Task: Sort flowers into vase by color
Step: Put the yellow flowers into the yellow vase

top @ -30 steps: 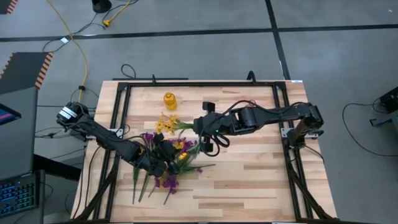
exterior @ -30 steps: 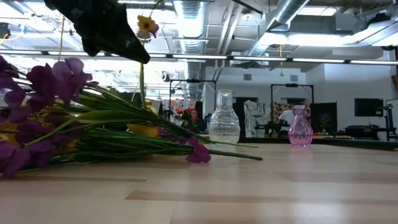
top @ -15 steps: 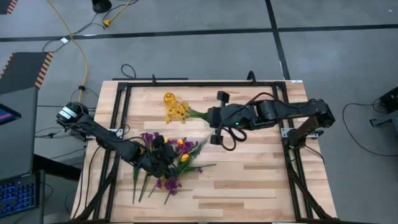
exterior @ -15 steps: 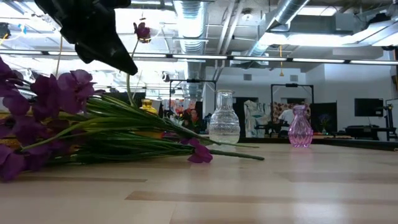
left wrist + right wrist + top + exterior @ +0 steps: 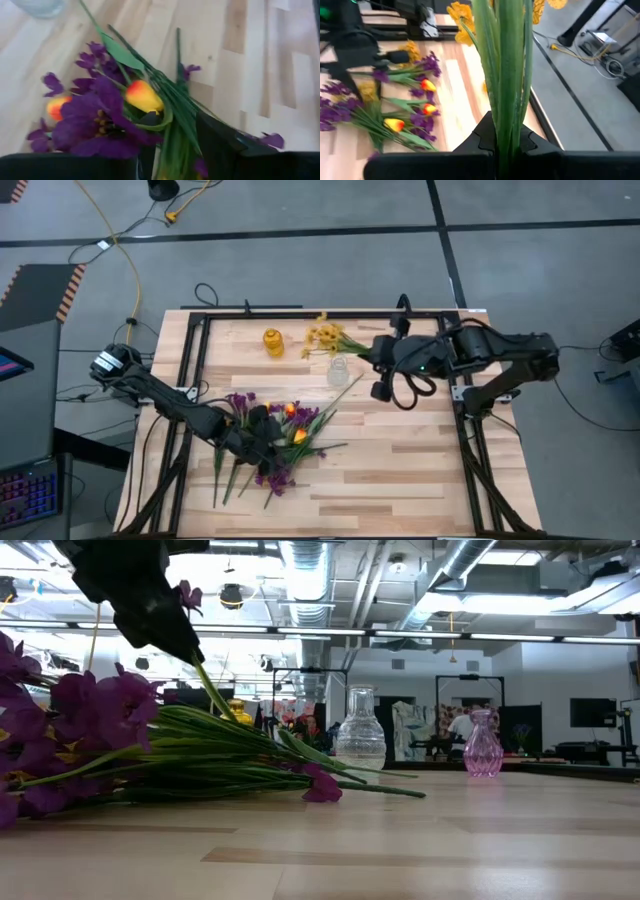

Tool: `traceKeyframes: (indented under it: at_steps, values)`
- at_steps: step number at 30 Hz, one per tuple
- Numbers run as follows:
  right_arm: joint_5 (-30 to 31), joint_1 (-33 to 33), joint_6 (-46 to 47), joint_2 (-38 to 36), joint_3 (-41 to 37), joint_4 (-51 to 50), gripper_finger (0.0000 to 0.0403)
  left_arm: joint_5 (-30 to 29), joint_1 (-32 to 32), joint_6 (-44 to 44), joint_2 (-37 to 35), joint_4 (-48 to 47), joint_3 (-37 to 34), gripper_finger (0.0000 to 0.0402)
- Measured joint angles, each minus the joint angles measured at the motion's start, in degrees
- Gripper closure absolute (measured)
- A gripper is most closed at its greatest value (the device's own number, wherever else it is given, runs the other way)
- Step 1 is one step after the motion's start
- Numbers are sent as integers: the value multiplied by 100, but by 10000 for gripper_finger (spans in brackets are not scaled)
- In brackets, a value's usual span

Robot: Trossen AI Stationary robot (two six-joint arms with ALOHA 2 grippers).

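Note:
A pile of purple blooms and orange-yellow tulip buds (image 5: pixel 275 435) lies on the table's near left, and also shows in the low view (image 5: pixel 150 755). My left gripper (image 5: pixel 266 430) is down in that pile, opening around green stems (image 5: pixel 172 145). My right gripper (image 5: pixel 376 356) is shut on a bunch of fluffy yellow flowers (image 5: pixel 325 335), held near the far edge beside the clear vase (image 5: pixel 338 368). A small yellow vase (image 5: pixel 273 340) stands far left. A pink vase (image 5: pixel 483 745) shows only in the low view. My left gripper has green stems (image 5: pixel 175 135) between its two fingers, coming from above at the pile's middle. In the low view one stem (image 5: pixel 212 690) slants from the gripper down into the pile, whose blooms rest on the table. My right gripper pinches the yellow bunch's green stems (image 5: pixel 506 120) between its two fingers, the fingers across the stems. The bunch is lifted clear of the table, its yellow heads (image 5: pixel 462 20) pointing toward the table's far left.
A black frame (image 5: pixel 300 313) rims the wooden table. The clear vase (image 5: pixel 360 730) and the pink vase stand upright toward the far side. Bare wood (image 5: pixel 400 470) lies at the near right. Cables (image 5: pixel 120 250) run on the floor beyond the far left.
My right gripper has carried the yellow bunch from the table's middle toward the far right, past the clear vase, the bunch staying clear of the table. My left gripper has stayed at the pile; the stem under it has tipped from upright to slanting.

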Motion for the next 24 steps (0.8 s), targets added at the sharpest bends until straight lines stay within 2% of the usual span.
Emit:
traceKeyframes:
  at_steps: [5,12,20,24]
  values:
    - [46,0,252,-267,-629,41,364,241,2,22,-56,234,1,264]
    - [69,-50,807,-851,-1782,276,364,229,2,411,-59,715,2,264]
    - [75,-48,887,-1776,-3276,1478,364,-59,22,881,-57,1315,2,264]
    - [70,-48,737,-2223,-4022,2372,364,-536,27,1125,-57,1518,2,264]
